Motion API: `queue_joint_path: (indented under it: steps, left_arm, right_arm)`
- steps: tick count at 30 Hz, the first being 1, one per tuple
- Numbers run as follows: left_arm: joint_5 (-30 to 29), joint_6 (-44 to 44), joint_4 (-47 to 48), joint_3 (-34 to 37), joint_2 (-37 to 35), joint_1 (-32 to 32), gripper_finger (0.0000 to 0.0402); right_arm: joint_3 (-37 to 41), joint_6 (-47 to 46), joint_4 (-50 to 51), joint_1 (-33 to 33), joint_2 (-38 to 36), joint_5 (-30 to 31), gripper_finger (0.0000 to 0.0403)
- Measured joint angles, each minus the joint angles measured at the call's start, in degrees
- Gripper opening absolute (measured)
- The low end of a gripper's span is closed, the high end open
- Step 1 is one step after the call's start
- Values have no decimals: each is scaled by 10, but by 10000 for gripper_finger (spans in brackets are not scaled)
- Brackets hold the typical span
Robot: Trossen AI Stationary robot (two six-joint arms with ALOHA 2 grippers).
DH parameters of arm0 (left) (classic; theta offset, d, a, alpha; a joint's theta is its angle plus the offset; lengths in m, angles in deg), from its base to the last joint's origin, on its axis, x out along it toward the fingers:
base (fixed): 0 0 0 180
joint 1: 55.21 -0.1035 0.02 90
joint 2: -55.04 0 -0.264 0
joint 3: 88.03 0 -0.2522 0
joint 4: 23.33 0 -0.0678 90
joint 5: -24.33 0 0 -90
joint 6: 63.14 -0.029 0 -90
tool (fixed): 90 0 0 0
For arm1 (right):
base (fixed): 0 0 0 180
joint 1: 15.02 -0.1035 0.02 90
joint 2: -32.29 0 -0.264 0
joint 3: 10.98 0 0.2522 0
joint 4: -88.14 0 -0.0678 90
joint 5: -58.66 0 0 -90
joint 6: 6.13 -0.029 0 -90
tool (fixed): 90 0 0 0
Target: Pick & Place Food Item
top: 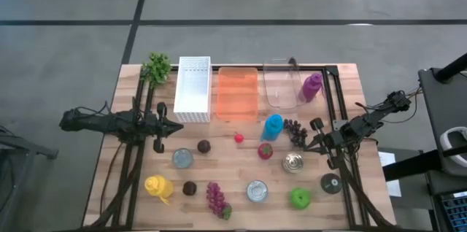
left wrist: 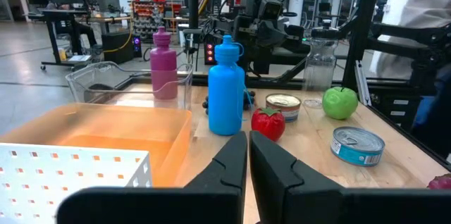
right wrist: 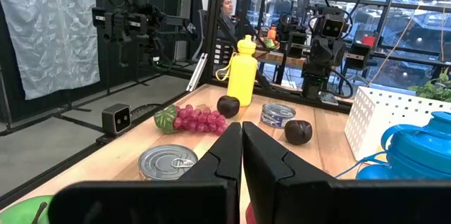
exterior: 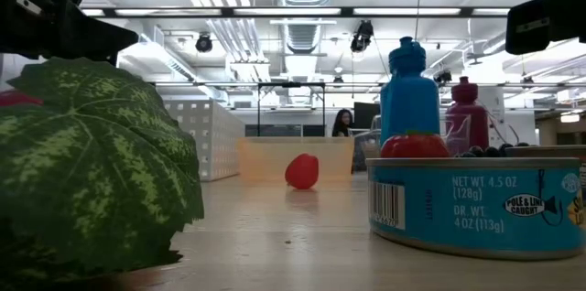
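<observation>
On the table: a wooden table top [top: 241, 195] seen from above, with bins along the far edge and food items scattered in front of them.
Left gripper: the left gripper [top: 177, 129] hovers over the table's left side, just in front of the white bin; its fingers are pressed together and hold nothing.
Right gripper: the right gripper [top: 309, 144] hovers over the right side, beside the dark grapes; its fingers are also closed and empty.
Bins: a white perforated bin [top: 193, 89], an orange bin [top: 238, 93] and a clear bin [top: 281, 84] stand side by side, left to right.
Bottles: a blue bottle [top: 272, 126] stands in front of the orange and clear bins; a purple bottle [top: 312, 86] is at the clear bin's right end; a yellow bottle [top: 158, 187] stands near the front left.
Food items: a small red fruit [top: 238, 138] lies near the middle of the table; a strawberry [top: 265, 150] sits just in front of the blue bottle; purple grapes [top: 216, 198] lie at the front; a green apple [top: 300, 198] sits front right.
Cans: three tins, one [top: 182, 158] left of centre, one [top: 257, 190] at the front, one [top: 293, 162] by the right gripper.
</observation>
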Motion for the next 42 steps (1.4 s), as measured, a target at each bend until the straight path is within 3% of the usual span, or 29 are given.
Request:
queue_joint_path:
  steps: [12,19,23,27,34,42]
  left_arm:
    - [0,2,0,0,0,0,24]
    - [0,2,0,0,0,0,24]
    - [0,1,0,0,0,0,24]
    - [0,1,0,0,0,0,24]
    - [0,-1,0,0,0,0,24]
    - [0,-1,0,0,0,0,24]
  right_arm:
    - [0,-56,-26,0,0,0,8]
    - [0,39,-204,0,0,3,8]
    - [-3,41,-293,0,0,92,8]
    - [-56,48,-229,0,5,162,8]
    - [-212,58,-3,0,58,170,8]
    - [-371,-17,64,0,161,297,8]
